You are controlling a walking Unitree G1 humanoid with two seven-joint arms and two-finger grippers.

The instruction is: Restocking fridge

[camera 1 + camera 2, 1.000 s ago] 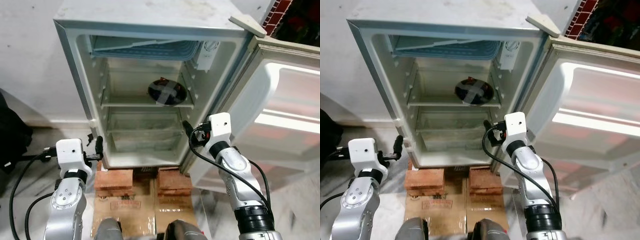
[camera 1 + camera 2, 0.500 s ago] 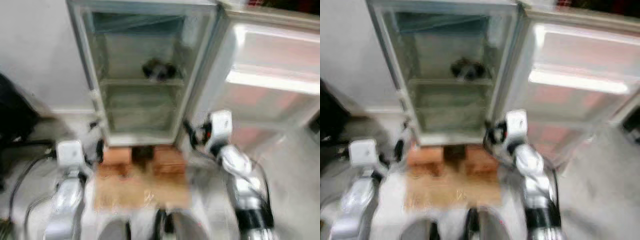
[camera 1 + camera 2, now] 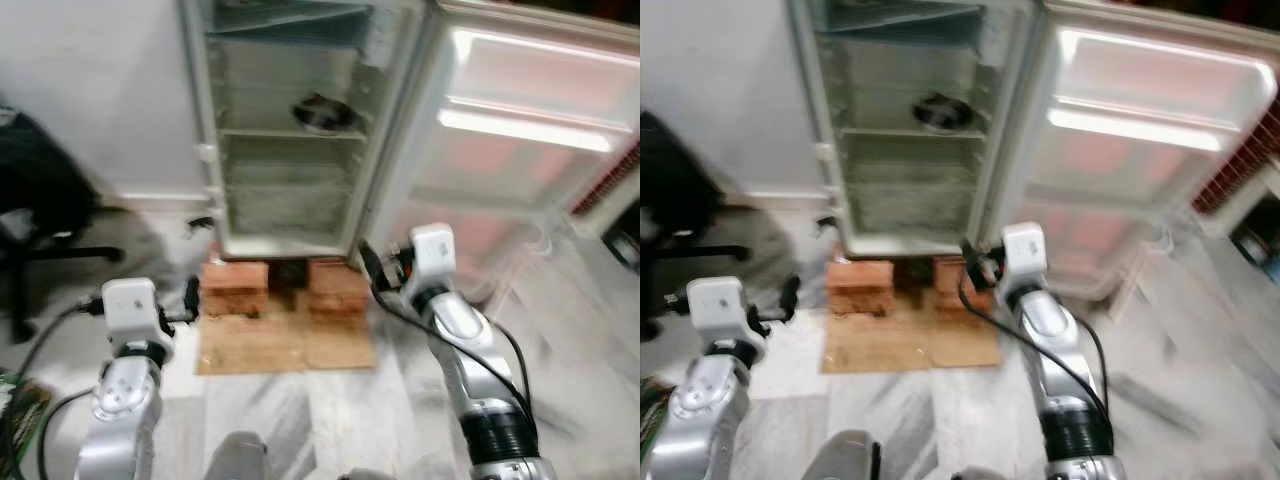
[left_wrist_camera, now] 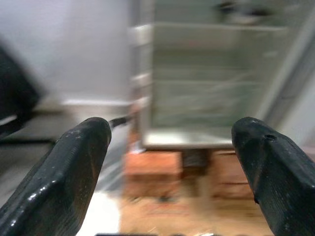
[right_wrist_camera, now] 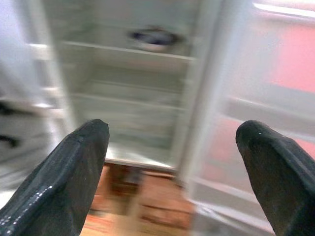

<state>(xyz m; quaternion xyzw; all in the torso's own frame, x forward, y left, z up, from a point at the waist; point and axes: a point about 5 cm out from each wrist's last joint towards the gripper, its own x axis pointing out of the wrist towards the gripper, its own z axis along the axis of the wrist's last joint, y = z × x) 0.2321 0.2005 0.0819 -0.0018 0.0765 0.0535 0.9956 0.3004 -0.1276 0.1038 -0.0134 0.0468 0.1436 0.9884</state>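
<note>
Backed off since a second ago, so my view shows more floor; both my left tool (image 4: 167, 162) and right tool (image 5: 172, 167) hang spread and empty, aimed at the fridge (image 3: 290, 150) at twelve o'clock, its door (image 3: 510, 130) swung wide for loading, a bowl (image 3: 322, 113) on its shelf.

No text, label, brand or number can be read anywhere.

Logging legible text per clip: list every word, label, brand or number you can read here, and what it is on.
None can be read.
cardboard on the floor before the fridge: any print is blurred out.
bricks under the fridge: no marks can be made out.
fridge door: no label can be made out.
</note>
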